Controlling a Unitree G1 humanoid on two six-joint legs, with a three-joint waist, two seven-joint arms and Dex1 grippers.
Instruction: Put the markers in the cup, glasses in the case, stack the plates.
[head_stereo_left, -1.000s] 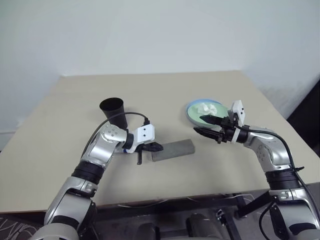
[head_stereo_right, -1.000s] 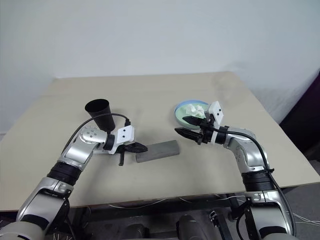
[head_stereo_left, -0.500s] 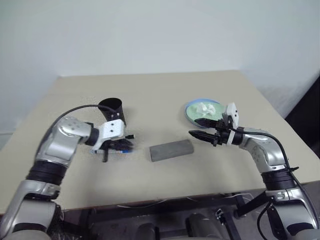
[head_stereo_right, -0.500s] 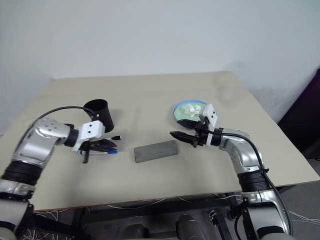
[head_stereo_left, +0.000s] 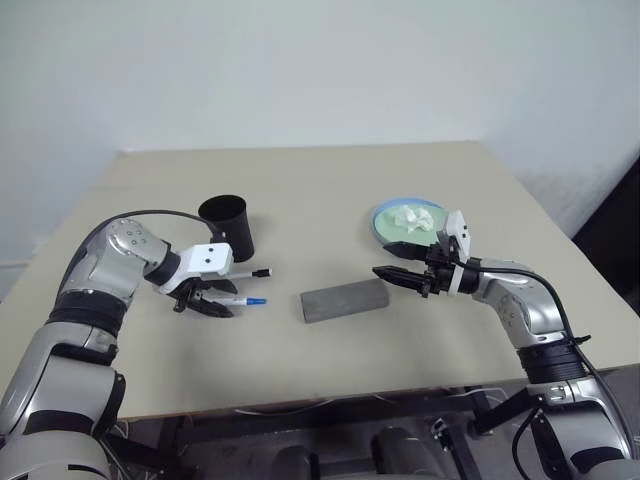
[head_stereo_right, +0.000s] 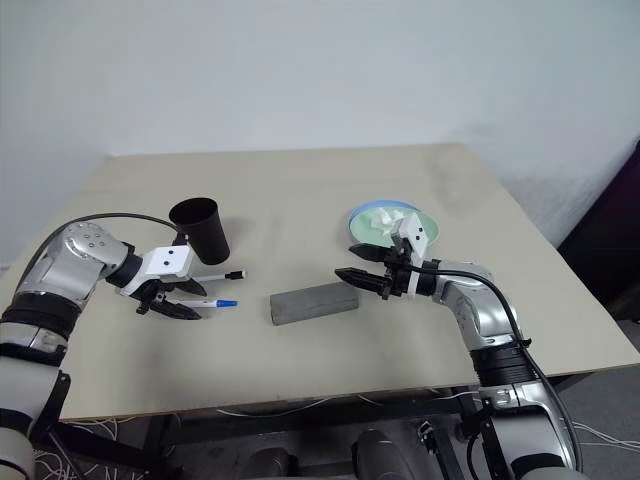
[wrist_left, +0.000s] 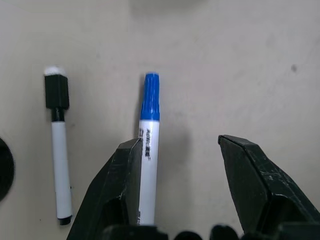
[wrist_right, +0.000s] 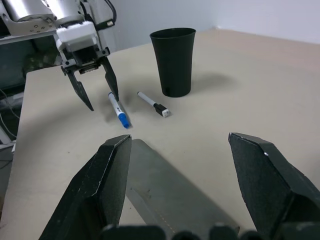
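Left gripper (head_stereo_left: 205, 303) has swung from the closed grey case (head_stereo_left: 345, 299) and now hangs open over the blue-capped marker (head_stereo_left: 240, 300), so markers come next; right gripper (head_stereo_left: 398, 277) waits open.

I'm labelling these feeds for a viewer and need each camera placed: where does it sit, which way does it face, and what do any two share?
Left and right eye views: on the head, facing forward and down over the table; both arms show, with cup, case and plates.
Left wrist view: on the left arm, looking down past the open left gripper at the blue-capped marker and black-capped marker.
Right wrist view: on the right arm, looking level along the open right gripper over the case; the left gripper shows.
Shared: both wrist views show both markers.
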